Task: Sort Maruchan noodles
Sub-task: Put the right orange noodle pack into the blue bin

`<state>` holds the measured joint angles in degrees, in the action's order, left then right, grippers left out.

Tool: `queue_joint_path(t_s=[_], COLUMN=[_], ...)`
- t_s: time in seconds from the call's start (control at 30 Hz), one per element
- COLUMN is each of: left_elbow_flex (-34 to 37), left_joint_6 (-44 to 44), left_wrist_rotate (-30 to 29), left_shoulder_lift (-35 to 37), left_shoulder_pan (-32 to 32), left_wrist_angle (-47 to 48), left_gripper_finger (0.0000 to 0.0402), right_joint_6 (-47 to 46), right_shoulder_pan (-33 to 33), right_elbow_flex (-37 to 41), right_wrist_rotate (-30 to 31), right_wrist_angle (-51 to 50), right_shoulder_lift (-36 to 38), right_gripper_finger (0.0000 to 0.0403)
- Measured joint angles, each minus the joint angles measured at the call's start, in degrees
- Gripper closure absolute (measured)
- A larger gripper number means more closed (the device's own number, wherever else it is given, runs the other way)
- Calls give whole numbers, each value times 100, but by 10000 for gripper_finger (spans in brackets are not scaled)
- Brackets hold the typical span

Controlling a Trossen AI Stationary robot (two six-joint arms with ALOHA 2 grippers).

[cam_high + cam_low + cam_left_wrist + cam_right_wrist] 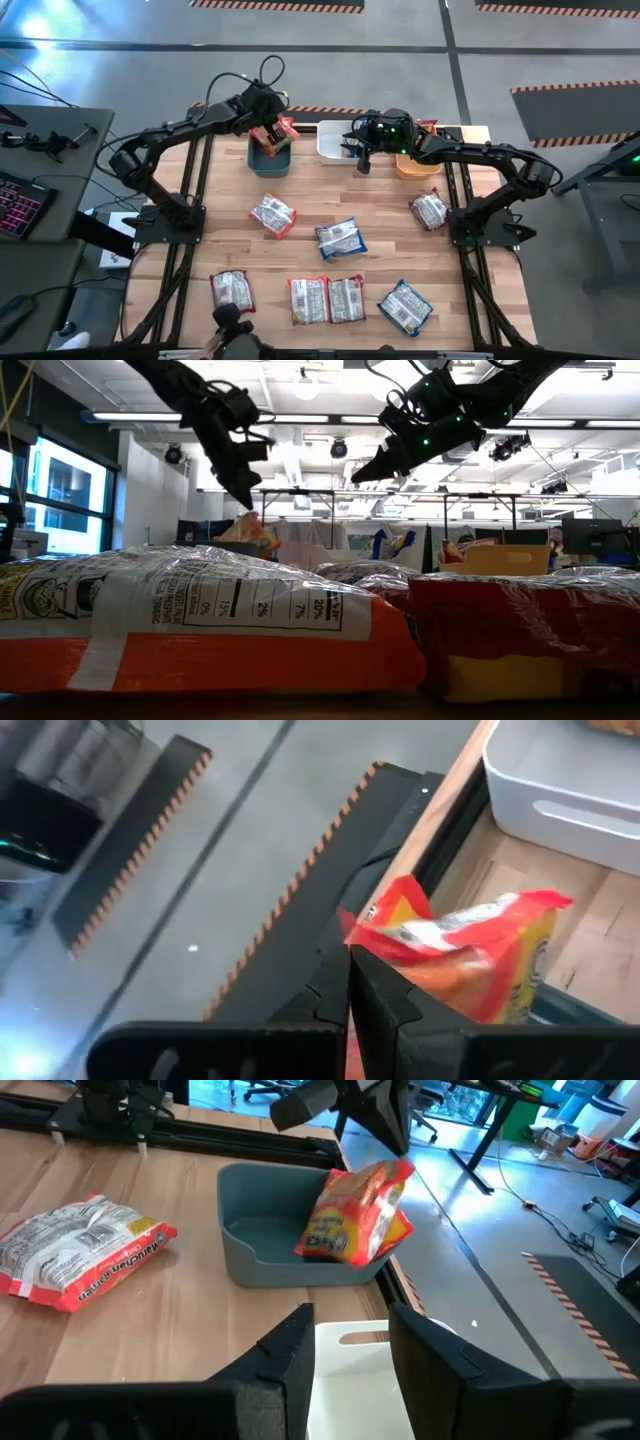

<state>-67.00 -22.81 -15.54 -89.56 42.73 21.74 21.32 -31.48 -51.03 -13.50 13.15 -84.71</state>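
— Hanging over the teal bin [270,160] at the far edge of the table [300,190], that left gripper [268,128] has its fingers pinched tight on an orange packet [358,1215], see it? The packet dangles from the fingertips, its lower end down inside the bin near the far wall.

— I see it. From the right arm's camera the packet looks crumpled and tilted, with the dark fingers [375,1110] clamped on its top edge. And the right gripper [362,150]?

— It is up above the white bin [335,140], right next to the teal one, fingers spread apart with nothing between them. The orange bin [418,160] sits just beyond it, under that arm.

— How many noodle packets are left lying on the wood?

— I count 7, all silvery back up. 1 with red edges [272,213] lies in front of the teal bin, a blue-edged one [341,238] sits near the middle, and another red-edged one [429,210] lies by the right arm's base. Along the near edge there is 1 on the left [231,290], a pair touching side by side [327,299], and a blue-edged one [405,306] to the right.

— Something red shows inside the orange bin, but I cannot tell what.
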Motion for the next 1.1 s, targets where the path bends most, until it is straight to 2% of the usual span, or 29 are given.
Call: queue_joint_path(t_s=[0.07, 0.2, 0.43, 0.5, 0.63, 0.83, 0.97, 1.1], left_elbow_flex=[0, 0, 0, -35, -125, -125, -125, -118], left_joint_6=[-174, -674, -44, 355, 1277, 1813, 1824, 1806], left_wrist_rotate=[-407, -1597, -1854, -1540, 89, 1774, 1981, 1786], left_shoulder_lift=[41, 37, 38, 57, 68, -112, -421, -711], left_shoulder_pan=[-107, -411, -604, -391, 207, 908, 930, 831], left_wrist_angle=[35, 60, 218, 605, 1030, 736, 402, 75], left_gripper_finger=[401, 401, 385, 366, 315, 235, 205, 195], right_joint_6=[0, 0, -2, -3, -2, 15, 17, 17], right_shoulder_pan=[0, 0, 0, 0, 2, 2, 2, 2], right_elbow_flex=[0, 0, 0, 0, 0, 0, 0, 0], right_wrist_rotate=[0, -1, -141, -234, -332, -348, -348, -348], right_wrist_angle=[0, 1, -12, -43, -46, -45, -46, -46], right_shoulder_lift=[0, 0, 0, 0, 0, 0, 0, 0], right_gripper_finger=[290, 290, 290, 290, 290, 290, 290, 290])
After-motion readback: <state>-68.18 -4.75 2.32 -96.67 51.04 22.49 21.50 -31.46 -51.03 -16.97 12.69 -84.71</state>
